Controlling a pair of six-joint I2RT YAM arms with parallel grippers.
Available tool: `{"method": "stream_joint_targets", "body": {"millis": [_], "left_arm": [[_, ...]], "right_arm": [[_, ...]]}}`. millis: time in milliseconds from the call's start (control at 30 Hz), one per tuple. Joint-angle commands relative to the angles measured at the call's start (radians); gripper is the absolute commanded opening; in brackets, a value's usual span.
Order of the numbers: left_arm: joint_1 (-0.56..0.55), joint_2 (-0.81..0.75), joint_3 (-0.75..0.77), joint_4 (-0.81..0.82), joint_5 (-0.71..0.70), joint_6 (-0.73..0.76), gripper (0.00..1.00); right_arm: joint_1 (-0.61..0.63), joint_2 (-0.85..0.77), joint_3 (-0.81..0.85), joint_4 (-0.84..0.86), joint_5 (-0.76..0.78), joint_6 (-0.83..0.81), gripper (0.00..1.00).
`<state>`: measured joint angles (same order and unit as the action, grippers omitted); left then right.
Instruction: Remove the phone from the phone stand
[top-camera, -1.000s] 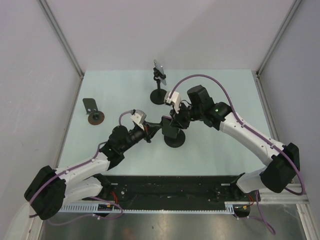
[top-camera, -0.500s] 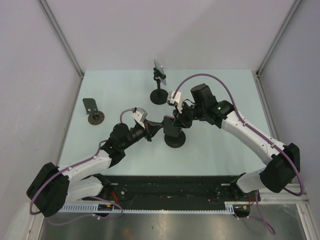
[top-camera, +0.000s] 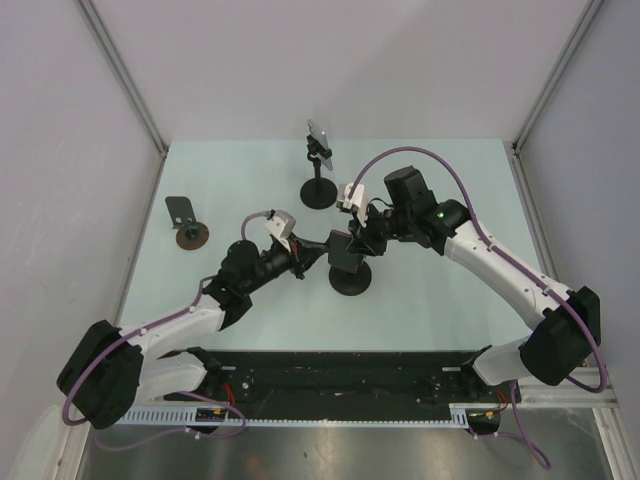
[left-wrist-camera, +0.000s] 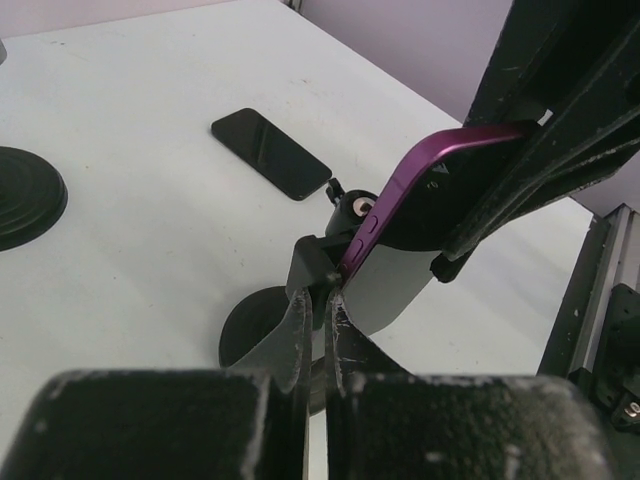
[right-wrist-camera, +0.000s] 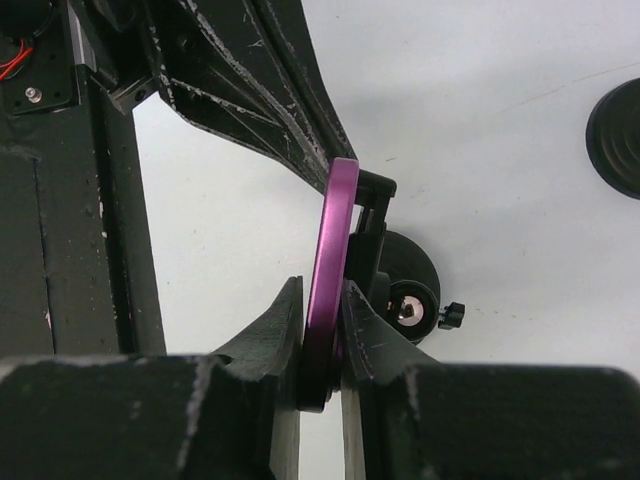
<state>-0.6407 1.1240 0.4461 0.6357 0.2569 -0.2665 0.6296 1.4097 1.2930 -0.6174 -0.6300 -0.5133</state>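
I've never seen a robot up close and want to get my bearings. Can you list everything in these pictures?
purple phone: one, purple, in the central stand's clamp
central phone stand: one, black, mid-table
rear phone stand: one, black, back of table
grey phone: one, greyish, clamped on the rear stand
black phone: one, black, flat on the table
small stand: one, dark upright on brown disc, left side
table: one, pale green
left gripper: one, black, shut on the central stand
right gripper: one, black, pinching the purple phone
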Motion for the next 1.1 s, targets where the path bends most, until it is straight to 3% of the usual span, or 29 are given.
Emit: {"method": "stream_joint_targets", "body": {"millis": [0,267,400,467,500,700,900,1067], "left_arm": [[0.133,0.054,0.032,-0.134,-0.338,0.03,0.01],[0.139,0.102,0.078,-0.188,-0.288,0.03,0.0],[0.138,0.068,0.083,-0.202,-0.237,0.026,0.0],[0.138,0.022,0.083,-0.203,-0.223,0.027,0.05],[0.138,0.001,0.083,-0.205,-0.21,0.03,0.09],[0.138,-0.171,0.104,-0.254,-0.13,0.073,0.6],[0.138,-0.288,0.196,-0.361,0.077,0.134,0.88],[0.138,-0.317,0.287,-0.445,0.379,0.165,0.97]], "right_arm": [[0.035,-0.077,0.011,-0.338,-0.284,0.004,0.0],[0.041,-0.08,0.012,-0.358,-0.307,-0.011,0.0],[0.045,-0.081,0.012,-0.331,-0.281,0.013,0.0],[0.051,-0.086,0.012,-0.311,-0.275,0.028,0.0],[0.054,-0.089,0.012,-0.286,-0.27,0.048,0.0],[0.058,-0.101,0.029,-0.206,-0.235,0.116,0.0],[0.048,-0.103,0.107,-0.188,-0.198,0.15,0.0],[0.044,-0.086,0.167,-0.203,-0.182,0.15,0.0]]}}
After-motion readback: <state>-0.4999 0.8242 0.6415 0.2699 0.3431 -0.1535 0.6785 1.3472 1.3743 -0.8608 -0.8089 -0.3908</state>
